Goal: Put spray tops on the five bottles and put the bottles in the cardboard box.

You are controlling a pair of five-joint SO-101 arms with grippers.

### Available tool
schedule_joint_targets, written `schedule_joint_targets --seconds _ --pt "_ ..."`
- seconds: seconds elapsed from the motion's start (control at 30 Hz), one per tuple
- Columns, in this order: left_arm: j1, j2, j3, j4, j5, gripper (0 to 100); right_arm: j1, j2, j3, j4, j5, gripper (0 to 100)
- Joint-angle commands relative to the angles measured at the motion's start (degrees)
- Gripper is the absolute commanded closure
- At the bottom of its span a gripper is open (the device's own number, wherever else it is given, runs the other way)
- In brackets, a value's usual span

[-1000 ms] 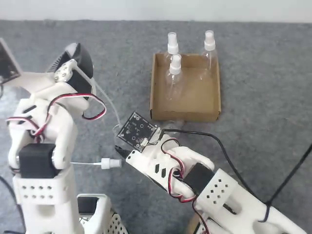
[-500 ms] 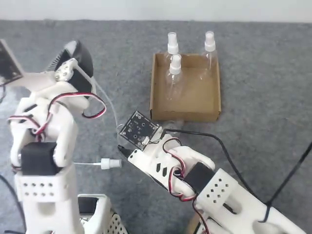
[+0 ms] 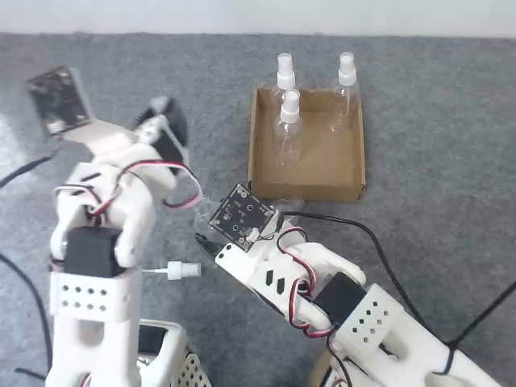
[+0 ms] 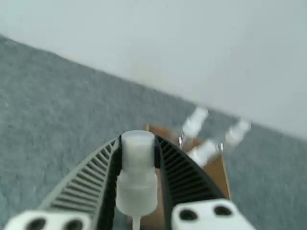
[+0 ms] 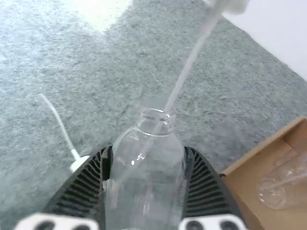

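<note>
left wrist view: left gripper [image 4: 137,143] clamps spray top [image 4: 137,184]; right wrist view: right gripper [image 5: 146,155] clamps bottle [image 5: 144,191].

No writing, label, number or sign can be read anywhere. The brown cardboard box [image 3: 306,192] has plain walls, and the clear plastic bottle [image 5: 144,163] and the white plastic spray top [image 4: 137,167] bear no legible print. Any marking on the dark square circuit board [image 3: 242,216] is too small to tell.
</note>
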Motion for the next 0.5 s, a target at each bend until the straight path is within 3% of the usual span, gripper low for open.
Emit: schedule_joint_targets --seconds 0.0,0.1,0.2,0.47 --pt "2.99 -4.13 -0.92 4.84 -3.16 99 5.41 -0.66 -0.97 -3.47 -2.11 99.3" --pt "5.36 -6.77 0.92 6.15 -7.65 99 8.57 -0.31 -1.05 -6.02 -6.68 99.3" --pt "6.95 -7.47 4.0 4.92 -10.73 99 8.22 -0.31 -1.14 -6.99 -5.27 99.3" --pt "7.03 -7.56 11.82 -1.58 -10.81 99 7.16 -0.31 -1.32 -8.66 -4.4 99.3"
